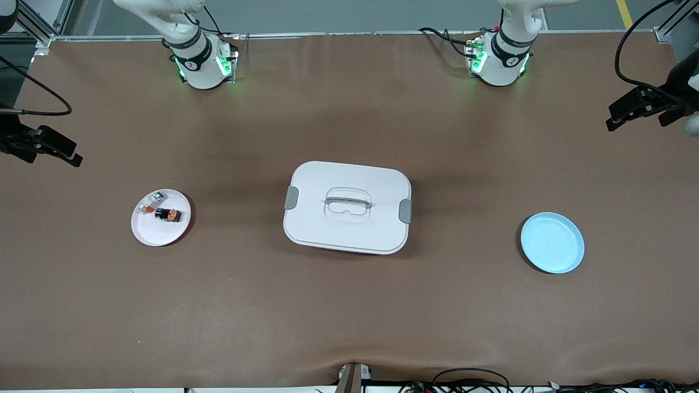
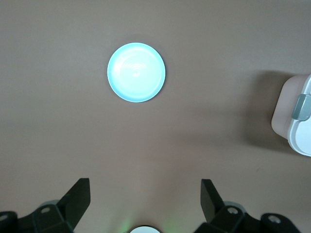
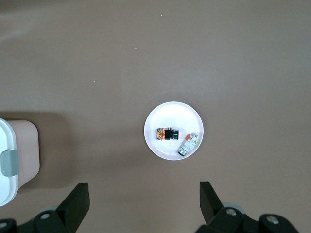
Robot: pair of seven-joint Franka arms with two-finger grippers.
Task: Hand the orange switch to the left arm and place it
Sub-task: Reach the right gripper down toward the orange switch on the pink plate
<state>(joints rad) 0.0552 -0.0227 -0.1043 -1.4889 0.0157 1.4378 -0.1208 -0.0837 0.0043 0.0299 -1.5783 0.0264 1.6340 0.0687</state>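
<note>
A brown table [image 1: 349, 305] fills the front view, with two white arms, one box, two plates and two small components. The two arm bases stand along the top edge, the right arm [image 1: 199, 60] at upper left of the frame and the left arm [image 1: 505, 57] at upper right. One white box [image 1: 347, 206] with a clear recessed handle and two grey side clips sits at the centre of the frame. One white plate [image 1: 160, 229] lies at centre left, toward the right arm's end of the table, and one pale blue plate [image 1: 551, 243] lies at centre right, toward the left arm's end; the blue plate holds nothing. On the white plate lie two parts: one switch [image 1: 167, 214], black with an orange face, and one white-and-orange part [image 1: 149, 202] just beside it, farther from the front camera. The switch lies on its side near the plate's middle, its long axis running roughly across the frame and tilted slightly, with the orange end toward the box. The right gripper [image 1: 41, 144] shows at the left edge of the frame, up in the air, looking down over the white plate in its wrist view; its two fingers [image 3: 77, 204] stand wide apart and hold nothing. The left gripper [image 1: 641, 106] shows at the right edge, over the table near the blue plate, its fingers [image 2: 77, 201] likewise wide apart and holding nothing.
</note>
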